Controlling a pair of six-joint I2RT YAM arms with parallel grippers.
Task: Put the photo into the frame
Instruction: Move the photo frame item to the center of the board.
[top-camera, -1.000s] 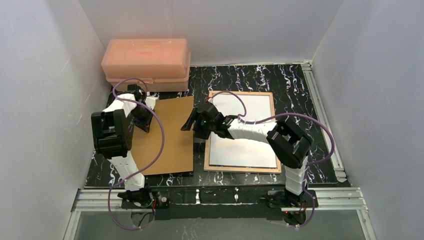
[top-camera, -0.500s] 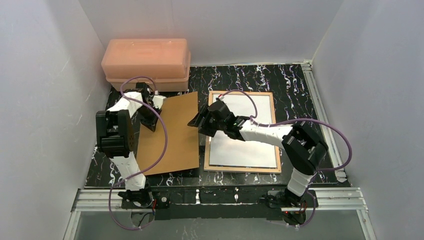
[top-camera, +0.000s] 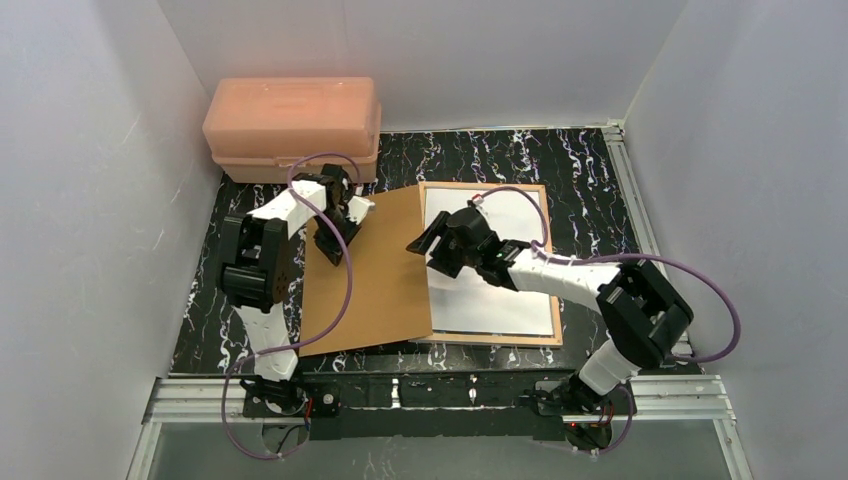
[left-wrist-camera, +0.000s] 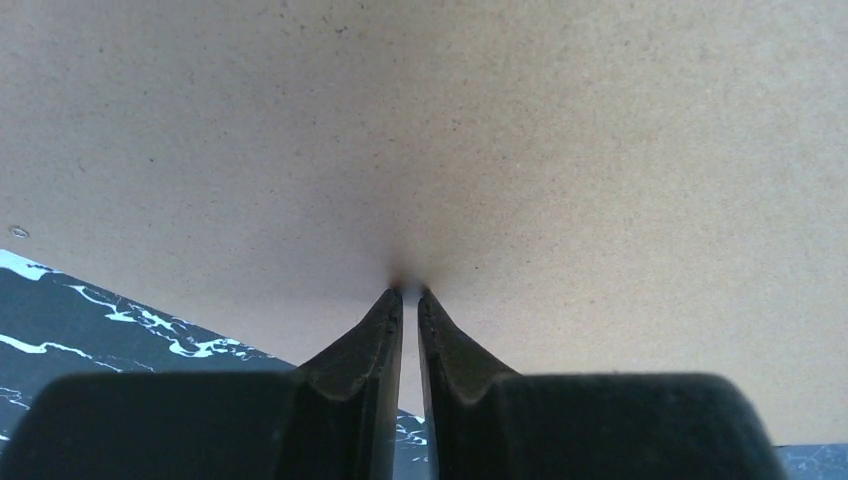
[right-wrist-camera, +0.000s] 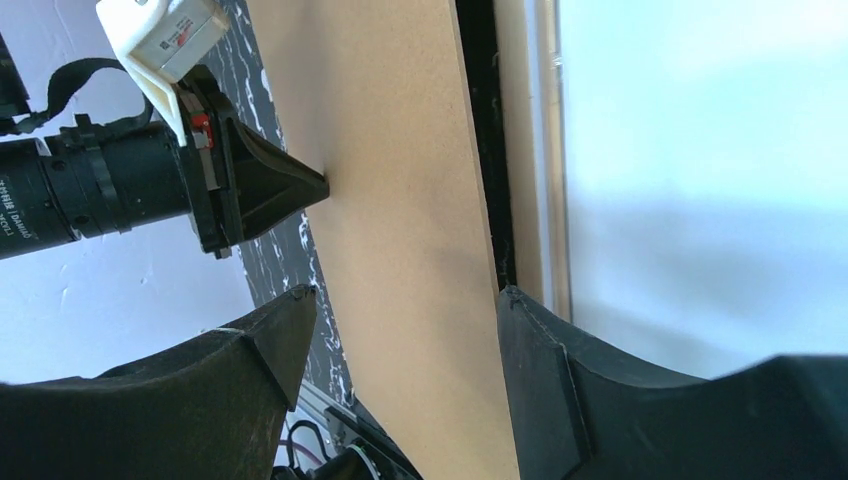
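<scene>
Worktop (top-camera: 590, 200) in black marble pattern carries the frame (top-camera: 500, 339), which lies flat on the right half with its light tan wood back facing up. The photo (top-camera: 500, 310) sits inside the frame's rails, showing its plain white back; its printed side cannot be seen.

To the left lies the brown backing board (top-camera: 370, 290). In the top view its right edge reaches over the frame's left rail and a strip of the white sheet. In the right wrist view a dark strip shows between the board's edge and the tan rail, so whether the board touches the frame cannot be told.

The left gripper (top-camera: 337, 243) is over the left part of the board's face, with its fingers pressed almost together and pressing down on the thin board. The left wrist view shows the two tips meeting on the board's face, with brown surface filling most of the picture.

The right gripper (top-camera: 428, 238) hangs above the board's right edge, near the middle of the frame's left rail. Its fingers (right-wrist-camera: 290, 330) are spread wide, one over the board and the other over the frame's left rail and the white sheet, and they grasp nothing.

A pink plastic box (top-camera: 292, 125) stands at the far left corner, just beyond the left gripper.
</scene>
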